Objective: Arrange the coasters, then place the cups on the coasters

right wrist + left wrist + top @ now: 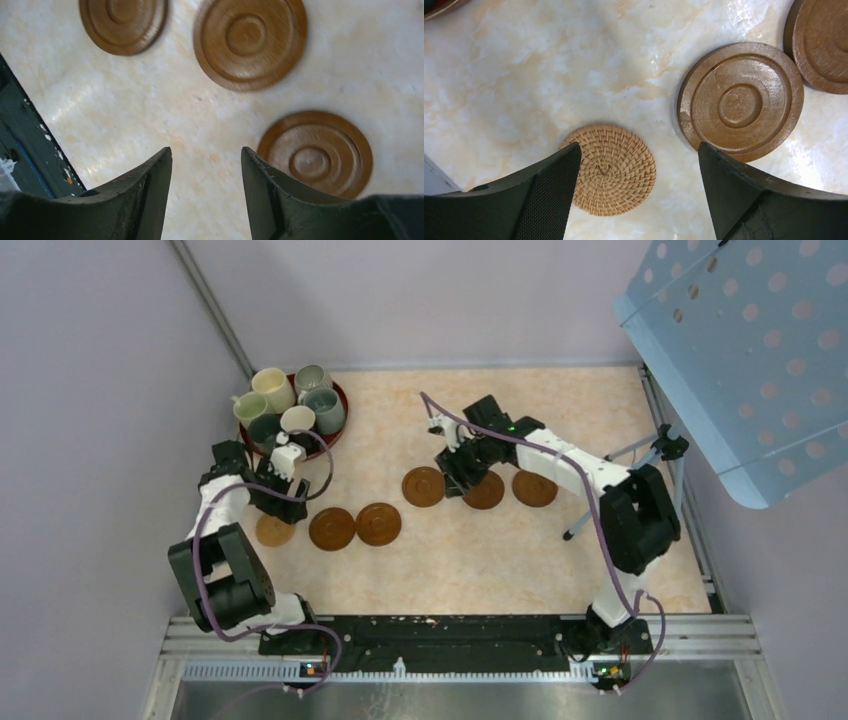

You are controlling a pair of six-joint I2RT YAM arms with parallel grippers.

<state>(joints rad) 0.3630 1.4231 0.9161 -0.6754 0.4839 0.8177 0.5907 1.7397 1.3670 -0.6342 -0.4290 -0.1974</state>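
Since all six coasters (378, 523) lie flat on the table (470, 570) and every cup is on the tray, we judge that the coming move turns on which arm is nearer the cups.

At the far left the cups (272, 388) stand crowded on the dark red tray (340, 390) in the table's back corner. The left gripper (639, 150) hovers just in front of that tray, so the cups lie beyond its fingers, away from the arm's base. Its jaws stand wide and hold nothing. Below them the woven tan coaster (611, 170) lies partly under one finger, with bare table across the rest of the gap.

To the right come two brown coasters. The nearer one (741, 100) lies apart from the woven one. It meets its neighbour (824, 45) at the edge, touching or overlapping; we cannot tell which.

Further right, three more brown coasters form a row set farther back. The right gripper (206, 155) hangs over the middle of that row. Its jaws are partly apart over bare table and grip nothing, and one coaster (316, 152) lies just beside a finger. That gripper is well apart from the tray, so we would give the first cup to the left arm.
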